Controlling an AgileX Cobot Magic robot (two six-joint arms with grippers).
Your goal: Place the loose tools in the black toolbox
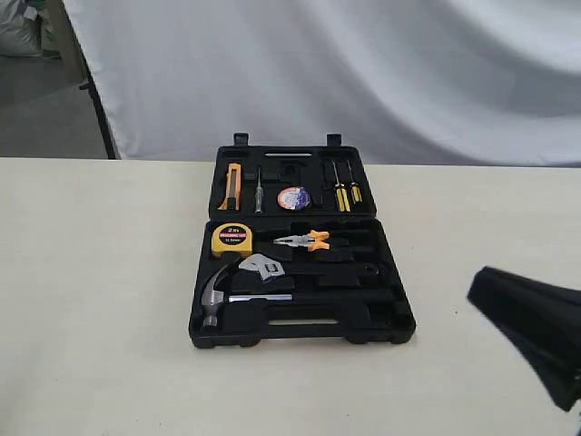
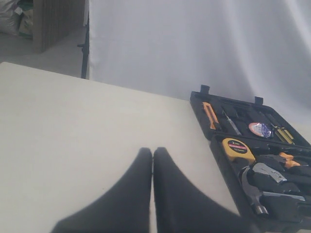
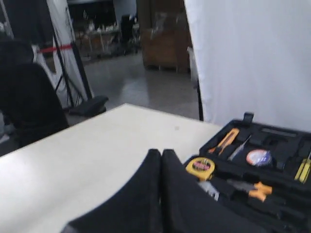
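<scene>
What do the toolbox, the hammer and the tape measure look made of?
The toolbox looks like moulded black plastic, matte, with shaped recesses. The hammer: head seems polished steel, bright grey with glints; handle black, material unclear. The tape measure: yellow casing, probably plastic, with a printed label.

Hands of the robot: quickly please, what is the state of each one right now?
Left hand: closed, holding nothing.
Right hand: closed, holding nothing.
</scene>
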